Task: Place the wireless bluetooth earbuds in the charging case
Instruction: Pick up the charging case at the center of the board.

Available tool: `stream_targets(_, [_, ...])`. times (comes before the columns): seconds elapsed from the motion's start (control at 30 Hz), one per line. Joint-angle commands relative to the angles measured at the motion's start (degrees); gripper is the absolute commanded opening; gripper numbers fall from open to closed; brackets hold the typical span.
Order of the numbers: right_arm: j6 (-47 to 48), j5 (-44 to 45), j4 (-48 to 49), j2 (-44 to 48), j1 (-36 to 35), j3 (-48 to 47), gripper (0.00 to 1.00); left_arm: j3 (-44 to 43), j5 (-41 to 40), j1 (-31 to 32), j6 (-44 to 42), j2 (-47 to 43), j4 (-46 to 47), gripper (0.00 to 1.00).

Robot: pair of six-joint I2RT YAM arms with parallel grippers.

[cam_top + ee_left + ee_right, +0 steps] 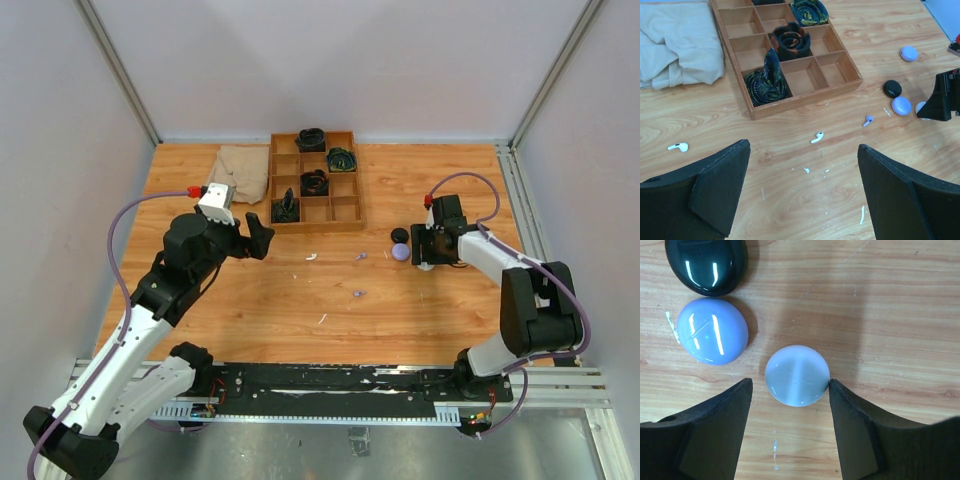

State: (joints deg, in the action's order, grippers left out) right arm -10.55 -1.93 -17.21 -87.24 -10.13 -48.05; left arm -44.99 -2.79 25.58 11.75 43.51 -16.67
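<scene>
**Inspector:** Status of the left end effector (803, 147)?

**Technician:** It hovers above the counter (440, 310). Its jaws are spread wide, with nothing between them.

**Inspector:** Location of the earbuds?

**Technician:** All lie loose on the counter, none in a case. The nearest lilac earbud (358, 294) sits alone, closest to the arm bases. Farther out, a white earbud (817, 137) and a second lilac earbud (868, 120) lie near each other, short of the tray. In the left wrist view, a second white earbud (678, 147) lies well to their left.

**Inspector:** Status of the right end effector (790, 386)?

**Technician:** It sits low over the counter, jaws partly open, straddling the pale round case (797, 375). One finger stands at the case's edge, and the other shows a clear gap. The case rests on the counter, closed, and no grip is visible.

**Inspector:** Adjacent items?

**Technician:** The lilac round case (713, 330) lies just beside the pale one. The black round case (706, 265) lies just beyond the lilac one. Both are closed.

**Inspector:** Far zone?

**Technician:** The wooden tray (807, 98) holds rolled dark fabric (765, 82) in several compartments. A folded beige cloth (675, 45) lies just beside its left wall.
</scene>
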Motion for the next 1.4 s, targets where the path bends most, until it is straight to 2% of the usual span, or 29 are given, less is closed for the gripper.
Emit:
stream_targets(0.0, [-0.01, 2.06, -0.94, 1.12, -0.67, 0.66, 0.64, -1.47, 1.11, -0.45, 0.94, -0.22, -0.09, 0.94])
stream_targets(0.27, [-0.01, 2.21, -0.75, 0.22, -0.6, 0.76, 0.64, 0.47, -0.27, -0.45, 0.58, 0.0, 1.33, 0.94])
stream_targets(0.5, [-0.01, 5.71, -0.39, 1.13, -0.65, 0.81, 0.64, 1.01, -1.38, -0.45, 0.19, 0.0, 1.07, 0.94])
stream_targets(0.53, [-2.24, 6.03, -0.17, 1.61, -0.68, 0.92, 0.83, 1.04, -1.48, -0.45, 0.16, -0.12, 1.03, 0.94])
stream_targets(0.57, [-2.71, 6.37, 0.14, 2.35, -0.68, 1.13, 0.9, 1.11, -1.64, -0.45, 0.12, -0.11, 0.95, 0.94])
stream_targets(0.8, [-1.06, 10.26, 1.0, 9.01, -0.65, 2.68, 0.96, 1.46, -3.27, -0.41, -0.23, -0.82, 0.83, 0.94])
stream_targets(1.03, [-1.99, 6.46, 1.85, 7.24, -0.71, 2.7, 0.89, 1.92, -4.47, -0.48, -0.52, -1.58, 0.87, 0.94])
stream_targets(1.37, [-3.53, 4.8, 2.32, -0.77, -1.39, 0.91, 0.69, 2.17, -4.63, -0.67, -0.5, -1.58, 0.84, 0.94])
